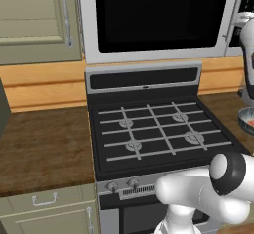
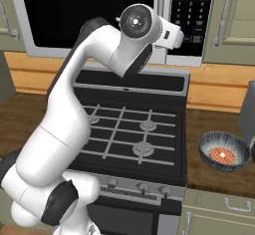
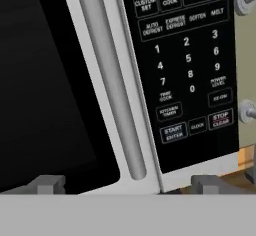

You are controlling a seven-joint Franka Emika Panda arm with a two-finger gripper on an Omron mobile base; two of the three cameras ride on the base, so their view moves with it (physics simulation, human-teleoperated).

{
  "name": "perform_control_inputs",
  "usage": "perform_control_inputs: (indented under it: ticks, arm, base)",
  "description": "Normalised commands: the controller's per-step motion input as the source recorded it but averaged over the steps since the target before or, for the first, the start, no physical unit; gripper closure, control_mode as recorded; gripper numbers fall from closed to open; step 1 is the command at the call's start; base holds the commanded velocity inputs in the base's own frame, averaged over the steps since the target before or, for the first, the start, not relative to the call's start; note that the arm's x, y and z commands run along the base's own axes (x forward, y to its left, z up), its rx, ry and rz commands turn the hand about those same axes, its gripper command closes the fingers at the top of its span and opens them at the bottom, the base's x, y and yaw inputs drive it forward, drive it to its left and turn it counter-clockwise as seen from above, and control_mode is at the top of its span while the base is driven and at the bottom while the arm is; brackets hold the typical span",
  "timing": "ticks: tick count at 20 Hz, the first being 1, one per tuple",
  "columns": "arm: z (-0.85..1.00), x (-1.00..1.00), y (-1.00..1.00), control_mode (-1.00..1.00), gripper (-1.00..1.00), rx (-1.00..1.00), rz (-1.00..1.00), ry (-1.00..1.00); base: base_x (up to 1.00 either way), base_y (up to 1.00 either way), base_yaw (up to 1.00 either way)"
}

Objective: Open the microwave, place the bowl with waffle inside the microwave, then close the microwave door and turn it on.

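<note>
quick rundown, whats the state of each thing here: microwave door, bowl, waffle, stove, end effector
microwave door: shut, its bar handle untouched
microwave: closed, keypad facing the hand camera
bowl: upright on the counter right of the stove, not yet moved
waffle: lying flat inside the bowl
stove: grates bare, nothing on the burners
end effector: open, holding nothing, fingers still short of the handle's lower end

Beige cabinets (image 1: 34, 20), seemingly wooden counter (image 1: 44, 148), black stove (image 1: 158, 129).
</note>
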Motion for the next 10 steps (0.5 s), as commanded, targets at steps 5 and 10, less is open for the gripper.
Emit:
perform_control_inputs:
  ticks: [5,10]
  arm:
    - [-0.01,0.55,-0.12,-1.00,-1.00,0.00,0.01,0.00]
    - [0.00,0.34,-0.37,-1.00,-1.00,0.01,0.01,0.00]
  base:
    - [0.00,0.00,0.00]
    - [0.00,0.00,0.00]
